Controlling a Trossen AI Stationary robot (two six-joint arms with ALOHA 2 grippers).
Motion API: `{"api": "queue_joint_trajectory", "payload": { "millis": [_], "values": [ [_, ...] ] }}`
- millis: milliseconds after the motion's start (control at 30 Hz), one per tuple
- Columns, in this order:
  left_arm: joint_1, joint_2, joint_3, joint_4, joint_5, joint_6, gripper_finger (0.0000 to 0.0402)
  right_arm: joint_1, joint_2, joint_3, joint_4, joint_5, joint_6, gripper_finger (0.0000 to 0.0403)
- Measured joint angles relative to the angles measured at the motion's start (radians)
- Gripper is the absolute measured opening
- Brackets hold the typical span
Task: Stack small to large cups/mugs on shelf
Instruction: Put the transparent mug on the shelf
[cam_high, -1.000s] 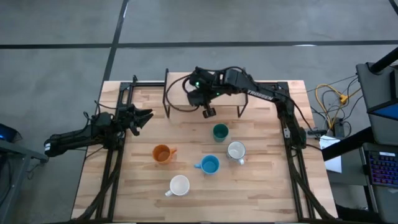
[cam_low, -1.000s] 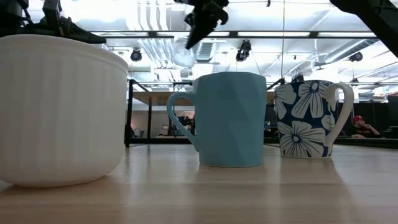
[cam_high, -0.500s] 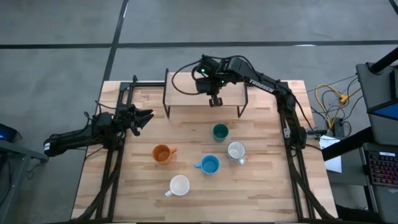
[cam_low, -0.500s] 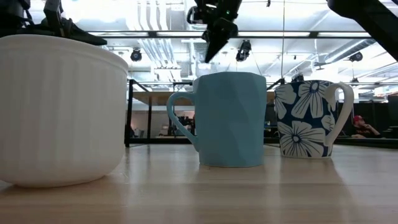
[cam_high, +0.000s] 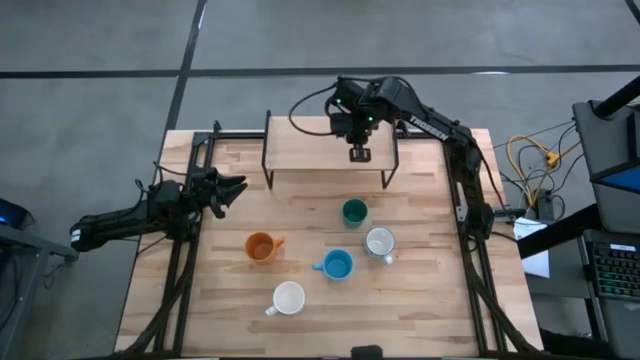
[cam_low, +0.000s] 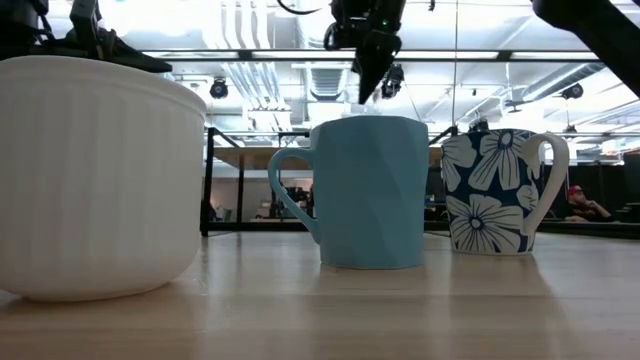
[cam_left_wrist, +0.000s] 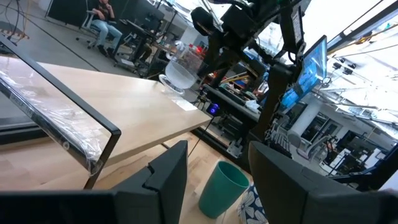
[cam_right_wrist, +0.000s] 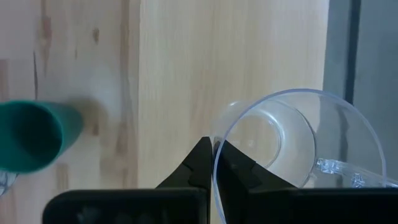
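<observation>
My right gripper (cam_high: 358, 154) hangs over the right part of the shelf (cam_high: 310, 155), fingers pointing down, shut on the clear glass cup (cam_right_wrist: 292, 140). That cup also shows in the left wrist view (cam_left_wrist: 178, 74), just above the plank. On the table in front of the shelf stand the dark green cup (cam_high: 354, 212), orange mug (cam_high: 261, 247), light blue mug (cam_high: 337, 265), flowered grey-white mug (cam_high: 379, 243) and white cup (cam_high: 288, 298), each on its base. My left gripper (cam_high: 228, 188) waits open at the table's left edge. My right gripper pinches the clear cup's rim (cam_right_wrist: 216, 163), one finger inside the cup and one outside. The fingers come from above, pointing steeply down. The cup hangs below them, mouth up, with its handle (cam_right_wrist: 339, 167) turned away from the fingers, clear of the table and over the shelf's plank.
The shelf's black metal legs (cam_high: 268, 150) stand at both ends of the plank. The plank's top (cam_left_wrist: 124, 106) is bare left of the glass. Cables and equipment (cam_high: 535, 170) lie past the table's right edge. In the low view the white cup (cam_low: 90, 170) blocks the left.
My right gripper has carried the clear cup from just in front of the shelf's near edge toward the table's far right, to a spot over the plank's right part, rolling its wrist on the way. It has stayed shut on the cup.
</observation>
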Motion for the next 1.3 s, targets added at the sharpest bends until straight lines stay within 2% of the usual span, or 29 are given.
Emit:
{"api": "queue_joint_trajectory", "payload": {
  "millis": [267,500,1100,1300],
  "values": [
    [0.0,0.004,0.0,0.0,0.001,0.0,0.0157,-0.05,-0.043,0.0,-0.054,-0.008,0.051,0.0008],
    [0.0,0.006,0.0,0.0,0.014,0.0,0.0157,-0.094,-0.05,0.0,-0.061,-0.088,0.086,0.0008],
    [0.0,0.006,0.0,0.0,0.029,0.0,0.0157,-0.158,-0.03,-0.006,-0.06,-0.185,0.131,0.0008],
    [0.0,0.006,0.0,0.0,0.043,-0.001,0.0157,-0.165,-0.001,-0.01,-0.06,-0.189,0.139,0.0008]
  ]
}}
